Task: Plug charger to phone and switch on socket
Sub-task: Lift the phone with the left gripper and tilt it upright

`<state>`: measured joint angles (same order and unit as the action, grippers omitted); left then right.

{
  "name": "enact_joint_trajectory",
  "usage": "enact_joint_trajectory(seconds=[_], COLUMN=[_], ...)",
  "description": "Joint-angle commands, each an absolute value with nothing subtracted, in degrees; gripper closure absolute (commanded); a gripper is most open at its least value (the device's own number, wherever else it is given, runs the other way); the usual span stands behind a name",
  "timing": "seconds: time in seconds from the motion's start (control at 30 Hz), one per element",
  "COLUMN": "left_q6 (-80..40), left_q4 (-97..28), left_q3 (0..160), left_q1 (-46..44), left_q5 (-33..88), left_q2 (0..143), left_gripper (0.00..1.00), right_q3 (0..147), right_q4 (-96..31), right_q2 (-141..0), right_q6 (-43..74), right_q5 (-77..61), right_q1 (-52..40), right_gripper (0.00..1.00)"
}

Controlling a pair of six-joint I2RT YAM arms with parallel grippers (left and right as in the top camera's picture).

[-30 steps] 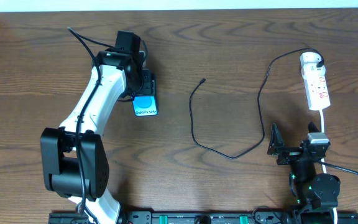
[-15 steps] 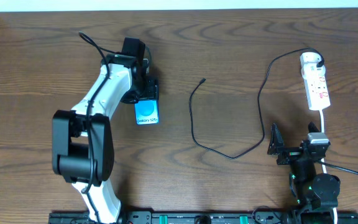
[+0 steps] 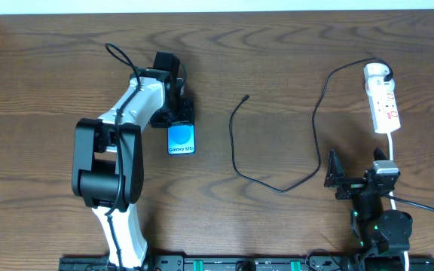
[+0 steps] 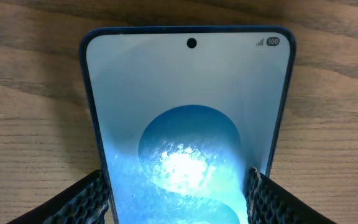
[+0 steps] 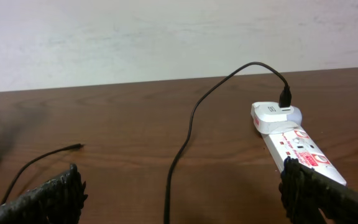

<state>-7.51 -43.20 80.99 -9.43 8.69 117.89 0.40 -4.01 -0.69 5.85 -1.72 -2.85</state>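
Note:
The phone (image 3: 181,140) lies flat on the table with its blue-cyan screen up, and it fills the left wrist view (image 4: 185,93). My left gripper (image 3: 178,114) (image 4: 179,199) is shut on its long edges, one finger on each side. The charger cable (image 3: 235,154) loops across the middle of the table, and its free plug (image 3: 247,97) (image 5: 78,147) lies right of the phone, apart from it. The cable's other end enters a white block (image 5: 275,115) on the far end of the socket strip (image 3: 383,105) (image 5: 300,149). My right gripper (image 3: 356,181) (image 5: 179,199) is open and empty, raised above the table, just in front of the strip.
The strip's white lead (image 3: 391,147) runs toward the front past my right arm. The table's back edge meets a white wall (image 5: 166,37). My left arm (image 3: 119,128) reaches from the front left across the table.
My left gripper has lowered the phone onto the table, a little to the right and toward the front, turning it slightly. The right arm, cable and strip have not moved.

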Motion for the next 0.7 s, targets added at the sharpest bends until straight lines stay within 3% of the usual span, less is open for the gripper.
enact_joint_trajectory(seconds=[0.0, 0.1, 0.2, 0.67], left_q6=[-7.68, -7.84, -7.84, -11.51], left_q4=[-43.20, -43.20, -43.35, -45.36], left_q3=[80.77, 80.79, 81.19, 82.41], left_q1=[-10.02, -10.48, -10.41, -12.97], left_q5=[8.36, 8.34, 8.34, 3.11], left_q2=[120.22, 120.22, 120.03, 118.48], left_gripper=[0.26, 0.12, 0.06, 0.04], right_q3=[0.32, 0.32, 0.32, 0.32], right_q4=[-4.25, -4.25, -4.27, -4.25], right_q2=[-0.32, -0.32, -0.34, -0.34], right_q6=[6.37, 6.37, 6.37, 6.37], right_q5=[-1.65, -1.65, -1.67, -1.65], right_q1=[-2.55, -2.57, -2.57, -2.57], right_gripper=[0.01, 0.01, 0.01, 0.01])
